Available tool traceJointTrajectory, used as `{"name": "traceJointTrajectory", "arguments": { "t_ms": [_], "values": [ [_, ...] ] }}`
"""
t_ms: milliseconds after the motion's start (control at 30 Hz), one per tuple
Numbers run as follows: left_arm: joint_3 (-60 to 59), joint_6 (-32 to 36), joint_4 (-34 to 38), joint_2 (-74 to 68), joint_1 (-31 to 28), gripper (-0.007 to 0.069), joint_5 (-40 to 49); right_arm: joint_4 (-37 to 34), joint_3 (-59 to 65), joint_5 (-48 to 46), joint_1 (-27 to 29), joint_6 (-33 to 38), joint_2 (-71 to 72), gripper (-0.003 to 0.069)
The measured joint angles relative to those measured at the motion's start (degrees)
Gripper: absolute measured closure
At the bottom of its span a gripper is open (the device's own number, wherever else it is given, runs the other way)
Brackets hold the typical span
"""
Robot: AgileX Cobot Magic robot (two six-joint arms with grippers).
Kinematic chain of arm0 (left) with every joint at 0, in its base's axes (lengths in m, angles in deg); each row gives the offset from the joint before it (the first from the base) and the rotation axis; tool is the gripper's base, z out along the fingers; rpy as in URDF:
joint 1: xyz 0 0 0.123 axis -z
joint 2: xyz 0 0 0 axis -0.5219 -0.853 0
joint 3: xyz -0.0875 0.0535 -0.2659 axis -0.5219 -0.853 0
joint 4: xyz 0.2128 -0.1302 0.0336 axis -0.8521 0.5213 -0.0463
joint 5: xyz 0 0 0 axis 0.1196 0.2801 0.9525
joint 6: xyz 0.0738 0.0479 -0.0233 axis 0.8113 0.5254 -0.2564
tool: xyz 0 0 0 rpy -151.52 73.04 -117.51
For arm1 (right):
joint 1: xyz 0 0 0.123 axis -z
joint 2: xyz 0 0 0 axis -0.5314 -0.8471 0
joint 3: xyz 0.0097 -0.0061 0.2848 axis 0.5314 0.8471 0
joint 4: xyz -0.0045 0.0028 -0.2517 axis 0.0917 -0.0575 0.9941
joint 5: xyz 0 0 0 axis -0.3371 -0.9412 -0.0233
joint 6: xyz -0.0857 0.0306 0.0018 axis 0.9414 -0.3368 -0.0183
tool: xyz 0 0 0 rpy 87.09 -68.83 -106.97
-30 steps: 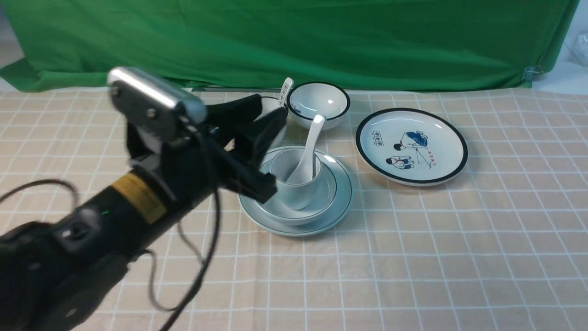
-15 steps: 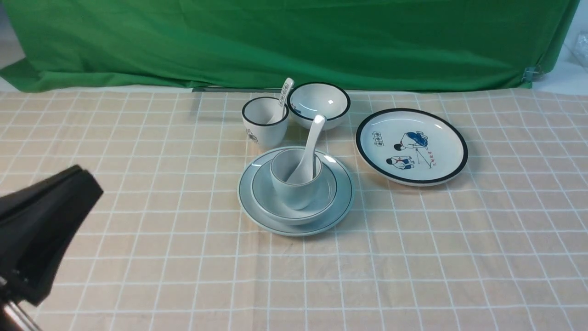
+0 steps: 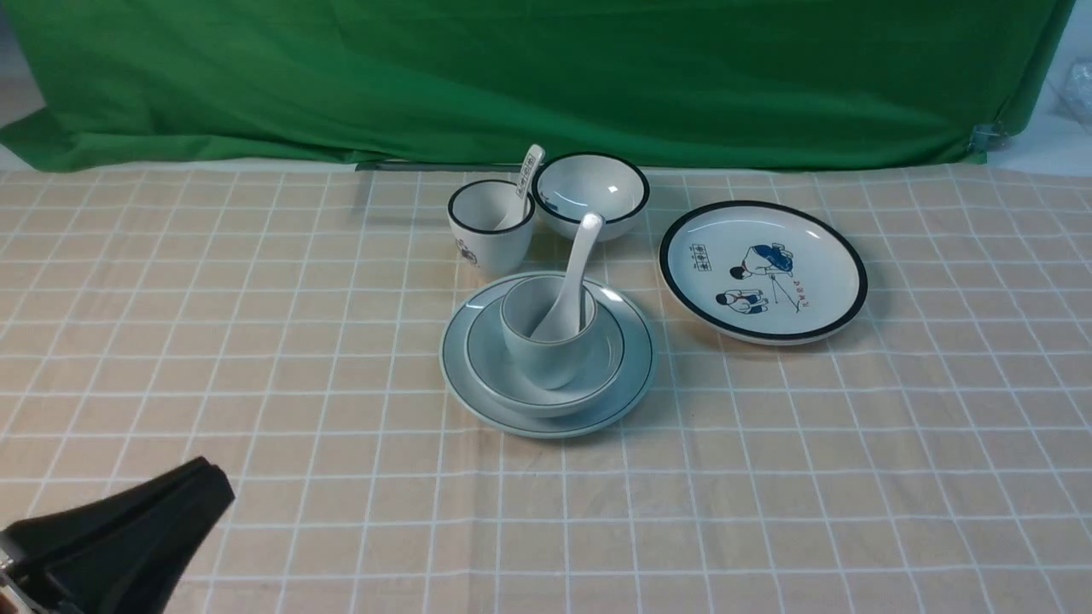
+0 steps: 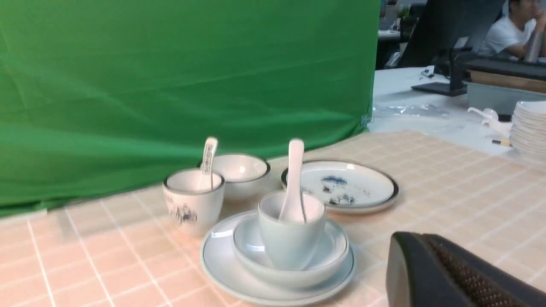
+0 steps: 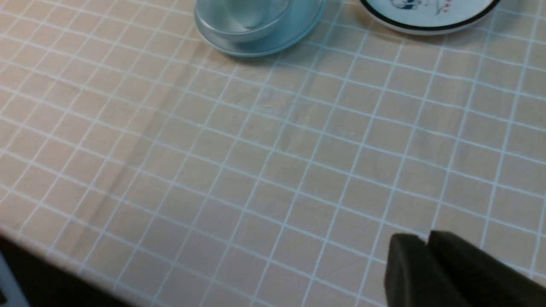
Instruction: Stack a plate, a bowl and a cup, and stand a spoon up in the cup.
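The plain plate (image 3: 633, 384) lies mid-table with the shallow bowl (image 3: 607, 362) on it and the plain cup (image 3: 542, 358) inside the bowl. The glossy white spoon (image 3: 580, 256) stands in the cup, its handle leaning up and back. The left wrist view shows the same plate (image 4: 213, 260), bowl (image 4: 335, 251), cup (image 4: 286, 243) and spoon (image 4: 294, 170). My left gripper (image 3: 217, 482) is shut and empty at the near left corner, well away from the stack. My right gripper (image 5: 426, 245) is shut and empty over bare cloth, nearer than the plate (image 5: 298, 30); the front view does not show it.
Behind the stack stand a black-rimmed printed cup (image 3: 490, 226) holding a printed-handle spoon (image 3: 531, 170) and a black-rimmed bowl (image 3: 593, 192). A cartoon plate (image 3: 763, 271) lies to the right. A green curtain (image 3: 546, 77) closes the far side. Stacked white dishes (image 4: 531, 128) sit off the table.
My left arm has pulled back from beside the stack to the near left corner, and its jaws have closed empty. The stack and spoon have not moved.
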Motion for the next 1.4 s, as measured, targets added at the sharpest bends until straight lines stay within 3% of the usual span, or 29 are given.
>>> {"name": "traceJointTrajectory", "arguments": {
  "t_ms": [67, 233, 367, 567, 1400],
  "values": [
    [-1.05, 0.27, 0.0, 0.0, 0.0, 0.062, -0.08, -0.26, 2.17, 3.78, 6.03, 3.16, 1.59, 0.0615],
    [-3.95, 0.46, 0.0, -0.12, 0.0, 0.062, 0.04, -7.84, 18.99, 23.92, 21.99, 23.32, 10.76, 0.0641],
    [-4.35, 0.65, 0.0, -0.29, 0.0, 0.0617, 0.18, -11.19, 36.38, 37.77, 27.32, 25.19, 18.89, 0.0641],
    [-4.35, 0.8, 0.0, -0.36, 0.0, 0.0617, 1.24, -11.65, 54.17, 49.34, 27.71, 24.28, 26.46, 0.0641],
    [-4.41, 1.04, 0.0, -0.12, 0.0, 0.0617, 1.64, -11.96, 55.27, 49.33, 27.71, 22.6, 26.76, 0.0615]
  ]
}}
